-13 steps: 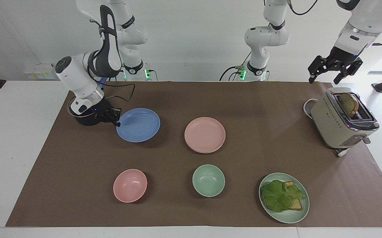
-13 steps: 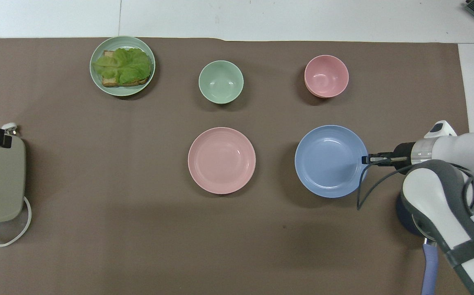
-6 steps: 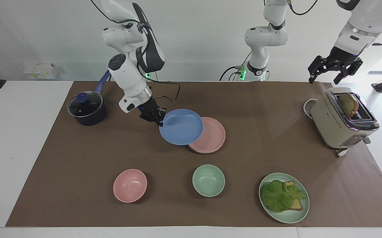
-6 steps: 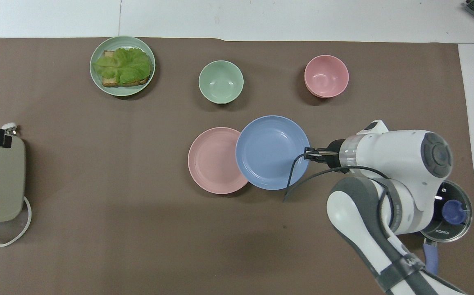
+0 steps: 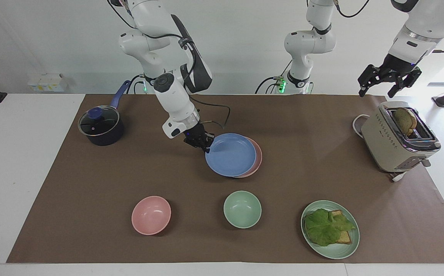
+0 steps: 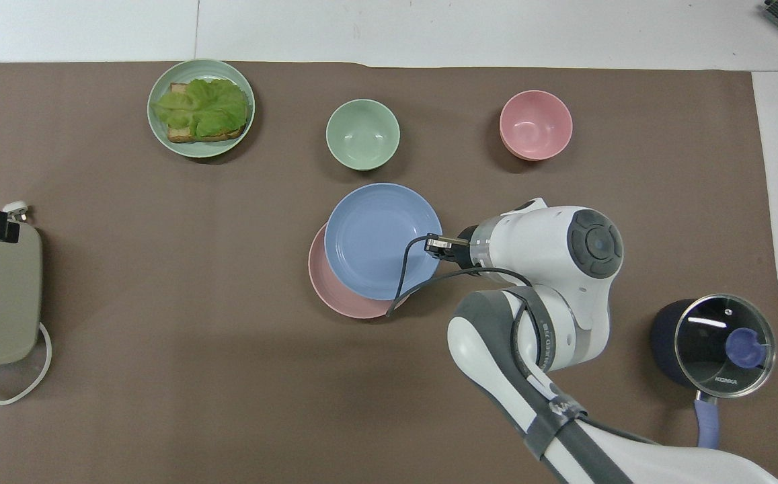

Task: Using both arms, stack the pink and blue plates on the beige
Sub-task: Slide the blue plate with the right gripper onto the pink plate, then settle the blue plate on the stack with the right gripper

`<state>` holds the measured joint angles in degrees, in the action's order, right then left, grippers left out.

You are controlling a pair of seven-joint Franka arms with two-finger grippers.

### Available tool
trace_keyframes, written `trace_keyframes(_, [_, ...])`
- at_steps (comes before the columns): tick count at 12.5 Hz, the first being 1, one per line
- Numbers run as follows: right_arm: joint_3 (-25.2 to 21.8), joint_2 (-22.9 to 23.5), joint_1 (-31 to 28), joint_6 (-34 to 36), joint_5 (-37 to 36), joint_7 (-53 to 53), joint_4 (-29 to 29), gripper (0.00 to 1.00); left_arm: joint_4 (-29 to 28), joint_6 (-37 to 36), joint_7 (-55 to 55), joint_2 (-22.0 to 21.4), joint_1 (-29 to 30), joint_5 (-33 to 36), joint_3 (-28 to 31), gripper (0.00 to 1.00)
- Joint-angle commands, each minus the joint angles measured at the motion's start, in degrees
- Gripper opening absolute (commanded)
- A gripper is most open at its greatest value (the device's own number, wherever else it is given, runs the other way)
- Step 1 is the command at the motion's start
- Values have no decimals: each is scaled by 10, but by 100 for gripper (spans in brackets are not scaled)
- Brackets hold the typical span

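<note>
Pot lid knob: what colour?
Blue, on a clear glass lid; the pot is dark navy. The knob shows best in the overhead view.

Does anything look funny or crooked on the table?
Only a little: the blue plate, pinched at its rim by the right pincer, sits off-centre over the pink plate, so a pink crescent peeks out. Nothing looks spilled or broken.
</note>
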<state>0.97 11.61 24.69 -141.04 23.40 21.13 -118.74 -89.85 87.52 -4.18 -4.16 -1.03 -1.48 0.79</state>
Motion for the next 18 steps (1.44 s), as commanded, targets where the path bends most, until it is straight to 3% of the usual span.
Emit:
trace_keyframes(1, [-2, 4, 11, -3, 0, 16, -1, 0, 0, -10, -3, -4, 3, 8, -3, 100])
trace_keyframes(17, [-3, 13, 32, -8, -18, 15, -15, 0, 0, -10, -3, -4, 3, 9, -3, 100])
trace_keyframes(18, [-3, 13, 32, -7, -18, 15, -15, 19, 0, -10, -3, -4, 3, 9, -3, 100])
